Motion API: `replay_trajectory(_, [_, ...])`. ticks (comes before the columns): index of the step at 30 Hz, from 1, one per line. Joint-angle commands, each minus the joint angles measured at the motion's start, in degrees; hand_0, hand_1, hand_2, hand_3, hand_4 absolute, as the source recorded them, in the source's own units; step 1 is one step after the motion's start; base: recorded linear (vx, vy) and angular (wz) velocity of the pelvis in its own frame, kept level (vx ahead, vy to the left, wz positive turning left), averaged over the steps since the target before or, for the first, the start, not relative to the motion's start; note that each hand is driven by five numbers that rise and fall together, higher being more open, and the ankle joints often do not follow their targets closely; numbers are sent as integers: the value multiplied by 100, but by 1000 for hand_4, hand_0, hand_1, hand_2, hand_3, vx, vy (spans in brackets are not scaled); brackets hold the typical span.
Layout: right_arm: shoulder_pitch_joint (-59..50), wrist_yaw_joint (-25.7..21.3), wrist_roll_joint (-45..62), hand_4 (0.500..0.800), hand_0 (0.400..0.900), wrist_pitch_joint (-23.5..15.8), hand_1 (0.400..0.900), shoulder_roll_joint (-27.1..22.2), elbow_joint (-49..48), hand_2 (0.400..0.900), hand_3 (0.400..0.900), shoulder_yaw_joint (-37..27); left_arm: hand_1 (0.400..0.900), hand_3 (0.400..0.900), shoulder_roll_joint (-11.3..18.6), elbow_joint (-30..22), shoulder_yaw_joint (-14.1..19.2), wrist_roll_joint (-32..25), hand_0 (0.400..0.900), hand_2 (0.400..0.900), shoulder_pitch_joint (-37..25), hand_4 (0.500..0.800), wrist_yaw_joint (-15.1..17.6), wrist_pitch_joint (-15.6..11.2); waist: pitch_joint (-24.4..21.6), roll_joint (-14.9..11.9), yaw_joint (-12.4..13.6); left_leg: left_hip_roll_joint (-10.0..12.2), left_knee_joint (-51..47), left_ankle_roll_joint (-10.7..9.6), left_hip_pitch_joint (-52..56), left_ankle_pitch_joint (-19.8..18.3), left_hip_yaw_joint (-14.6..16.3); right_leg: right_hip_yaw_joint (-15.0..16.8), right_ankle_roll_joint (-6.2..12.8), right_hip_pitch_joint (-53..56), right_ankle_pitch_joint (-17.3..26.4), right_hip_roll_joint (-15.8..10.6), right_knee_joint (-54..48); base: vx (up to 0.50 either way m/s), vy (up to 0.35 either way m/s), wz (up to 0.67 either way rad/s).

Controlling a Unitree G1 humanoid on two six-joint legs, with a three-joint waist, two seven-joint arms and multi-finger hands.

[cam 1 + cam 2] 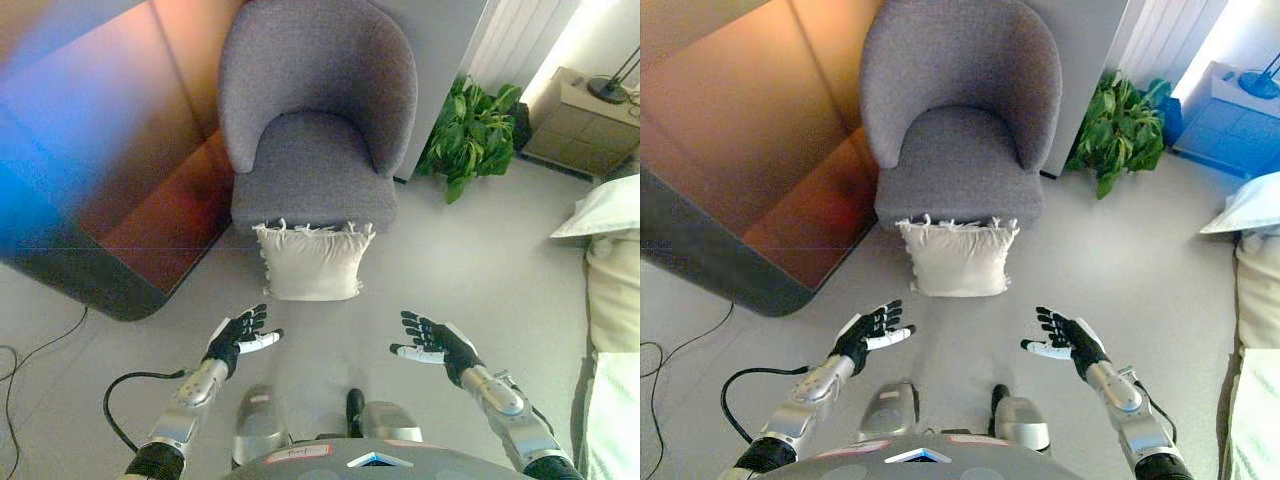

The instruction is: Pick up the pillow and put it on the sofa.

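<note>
Hands [240,338] [436,340] spread open, empty, near pillow [313,262].

One pillow [312,262], against the front of one armchair [315,110]. One potted plant [472,135], right of the armchair. One cabinet [575,125], beyond the plant.

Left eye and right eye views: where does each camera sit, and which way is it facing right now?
Left eye view: on the head, looking down and forward at the cream pillow leaning against the grey armchair; left hand and right hand show, open.
Right eye view: beside it, slightly to the right, same aim; both arms show.
Shared: pillow, armchair, green plant, both hands.
</note>
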Motion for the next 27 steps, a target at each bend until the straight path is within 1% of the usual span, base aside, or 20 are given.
replay_trajectory(1, [-378,-142,268,800,900,-433,900,-273,-478,900,900,-174,900,900,67,-417,154,-230,900,900,-501,800,142,-406,16,69,89,-155,58,513,-909,3,253,-166,183,590,-279,540,-290,294,66,-40])
replay_trajectory(2, [-444,-193,251,800,900,-460,900,-259,-436,900,900,-104,900,900,49,-394,97,-214,900,900,-533,800,195,-416,-1,169,169,-34,-937,502,-979,316,159,-86,219,717,-430,669,-319,322,78,-40])
replay_trajectory(4, [-543,-280,241,800,900,-506,900,-260,-324,900,900,-29,900,900,19,-339,28,-229,900,900,-600,800,276,-455,7,241,270,135,-1997,423,-967,829,70,3,261,917,-594,731,-384,373,94,-50])
replay_trajectory(6, [-647,-368,222,800,900,-549,900,-292,-298,900,900,45,900,900,4,-317,14,-275,900,900,-664,800,376,-489,0,300,369,245,-2655,285,-1173,1022,2,204,308,1135,-793,759,-439,376,97,-69])
replay_trajectory(8, [-776,-393,189,800,900,-515,900,-276,-233,900,900,152,900,900,29,-315,34,-322,900,900,-686,800,456,-476,-44,299,472,364,-2884,193,-1231,1268,106,458,326,1377,-982,731,-469,422,146,-90])
replay_trajectory(9, [-824,-396,173,800,900,-499,900,-240,-249,900,900,194,900,900,49,-318,57,-358,900,900,-703,800,498,-473,-74,270,522,454,-2771,188,-1230,1365,251,601,347,1493,-1106,681,-457,470,206,-92])
replay_trajectory(10, [-869,-393,179,800,900,-490,900,-194,-241,900,900,242,900,900,55,-320,78,-410,900,900,-687,800,526,-500,-134,254,572,536,-2662,255,-1173,1420,350,725,375,1604,-1186,636,-428,486,255,-69])
replay_trajectory(11, [-854,-404,182,800,900,-492,900,-141,-282,900,900,251,900,900,81,-307,91,-453,900,900,-716,800,591,-503,-200,220,547,564,-2492,281,-1220,1454,596,694,428,1707,-1288,528,-351,551,279,-54])
replay_trajectory(13, [-893,-421,183,800,900,-451,900,-20,-224,900,900,331,900,900,161,-267,76,-466,900,900,-777,800,656,-524,-312,54,636,476,-2029,399,-1355,1303,757,597,545,1606,-1303,231,50,528,230,-47])
replay_trajectory(14, [-941,-426,242,800,900,-453,900,11,-216,900,900,346,900,900,221,-332,96,-480,900,900,-786,800,695,-546,-370,-50,689,359,-1790,512,-1401,1134,744,625,646,1489,-1076,92,439,442,179,-45])
replay_trajectory(17, [-1029,-391,221,800,900,-431,900,57,-231,900,900,416,900,900,312,-387,90,-438,900,900,-780,800,640,-530,-443,-107,716,179,-1855,808,-1144,777,926,649,832,1016,-100,-37,1409,425,242,-12])
replay_trajectory(18, [-1069,-399,229,800,900,-449,900,93,-239,900,900,441,900,900,326,-374,115,-456,900,900,-785,800,680,-533,-461,-105,722,55,-1901,944,-989,609,980,640,899,774,507,-42,2028,271,195,-7])
replay_trajectory(19, [-1069,-399,229,800,900,-449,900,92,-239,900,900,441,900,900,325,-374,114,-456,900,900,-785,800,680,-533,-464,-101,727,61,-1901,944,-992,609,982,645,899,768,510,-39,2028,373,355,-2])
replay_trajectory(20, [-1145,-394,222,800,900,-450,900,117,-353,900,900,476,900,900,385,-444,177,-484,900,900,-819,800,735,-533,-303,36,600,-120,-2047,1158,-573,386,1011,395,929,143,1088,-63,3243,326,363,2])
replay_trajectory(21, [-1193,-400,182,800,900,-464,900,118,-389,900,900,515,900,900,379,-441,173,-468,900,900,-858,800,744,-552,-217,140,547,-145,-2112,1235,-385,304,1033,239,903,-104,1149,-60,3600,460,453,13])
replay_trajectory(23, [-1245,-400,111,800,900,-455,900,157,-432,900,900,563,900,900,382,-420,161,-422,900,900,-946,800,773,-551,-63,243,415,-236,-2339,1333,38,175,973,29,892,-630,872,0,4087,336,239,18])
replay_trajectory(24, [-1283,-419,68,800,900,-448,900,156,-423,900,900,574,900,900,343,-349,154,-433,900,900,-1014,800,789,-544,20,292,349,-265,-2489,1339,281,126,957,-172,831,-957,590,-28,4094,223,126,10])
replay_trajectory(25, [-1283,-419,68,800,900,-448,900,155,-423,900,900,574,900,900,342,-348,154,-433,900,900,-1014,800,789,-544,19,295,348,-263,-2489,1339,280,126,956,-173,831,-957,593,-26,4091,381,99,17])
replay_trajectory(26, [-1277,-482,-3,800,900,-430,900,115,-457,900,900,529,900,900,305,-343,94,-468,900,900,-1053,800,784,-545,113,348,254,-273,-2650,1281,567,72,852,-517,781,-1276,283,-185,3533,362,3,26])
replay_trajectory(27, [-1287,-516,-33,800,900,-421,900,80,-480,900,900,507,900,900,303,-352,71,-493,900,900,-1077,800,772,-550,168,373,202,-265,-2676,1217,667,11,765,-675,743,-1314,100,-331,3170,466,-62,42])
